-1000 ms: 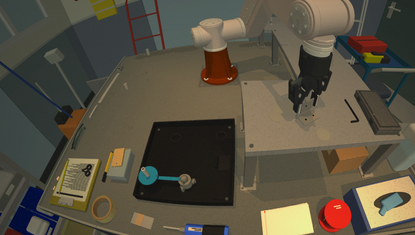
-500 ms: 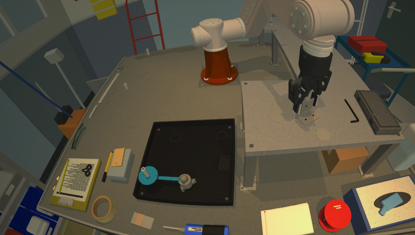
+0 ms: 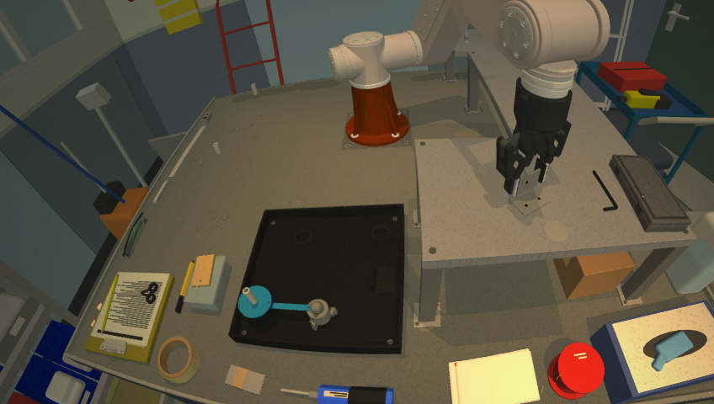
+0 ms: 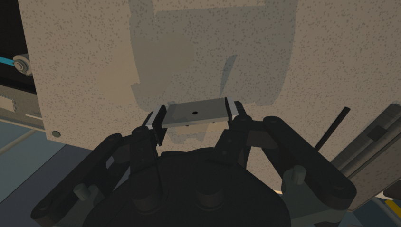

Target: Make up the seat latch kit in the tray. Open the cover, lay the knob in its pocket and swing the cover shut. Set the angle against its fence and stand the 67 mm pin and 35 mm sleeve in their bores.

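Observation:
The angle (image 3: 527, 196) (image 4: 195, 113) is a grey L-shaped bracket with small holes. It sits on the raised side table, right of the tray. The black tray (image 3: 323, 278) lies on the bench below and to the left. In it a blue cover (image 3: 254, 303) with a short post sits over one corner pocket. A blue arm links the cover to a grey pivot (image 3: 318, 311). Two round bores (image 3: 302, 235) lie along the tray's far edge. A dark fence block (image 3: 385, 279) stands near its right side. My gripper (image 3: 526, 184) (image 4: 194, 115) grips the angle's upright flange.
Behind the tray stands the arm's red base (image 3: 375, 112). A black hex key (image 3: 604, 192) and a dark case (image 3: 649, 192) lie right of the angle. A clipboard (image 3: 130, 313), tape roll (image 3: 176, 359), notepad (image 3: 493, 378) and red button (image 3: 576, 369) line the bench's near edge.

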`<act>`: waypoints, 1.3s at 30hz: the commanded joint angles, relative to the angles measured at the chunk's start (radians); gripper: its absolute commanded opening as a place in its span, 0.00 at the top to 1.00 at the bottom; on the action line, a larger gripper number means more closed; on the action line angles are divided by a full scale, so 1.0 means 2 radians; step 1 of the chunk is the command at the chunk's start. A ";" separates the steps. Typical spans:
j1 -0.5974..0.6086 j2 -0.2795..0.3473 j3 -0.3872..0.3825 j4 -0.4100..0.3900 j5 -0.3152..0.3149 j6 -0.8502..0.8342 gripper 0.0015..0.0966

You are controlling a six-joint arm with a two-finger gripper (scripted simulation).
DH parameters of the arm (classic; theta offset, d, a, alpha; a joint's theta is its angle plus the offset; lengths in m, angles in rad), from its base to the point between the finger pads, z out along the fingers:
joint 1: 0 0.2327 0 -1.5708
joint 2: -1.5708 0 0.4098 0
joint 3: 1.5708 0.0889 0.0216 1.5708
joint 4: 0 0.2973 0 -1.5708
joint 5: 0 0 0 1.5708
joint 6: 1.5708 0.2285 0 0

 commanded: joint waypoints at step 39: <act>0.000 -0.019 -0.135 0.000 0.153 -0.001 0.93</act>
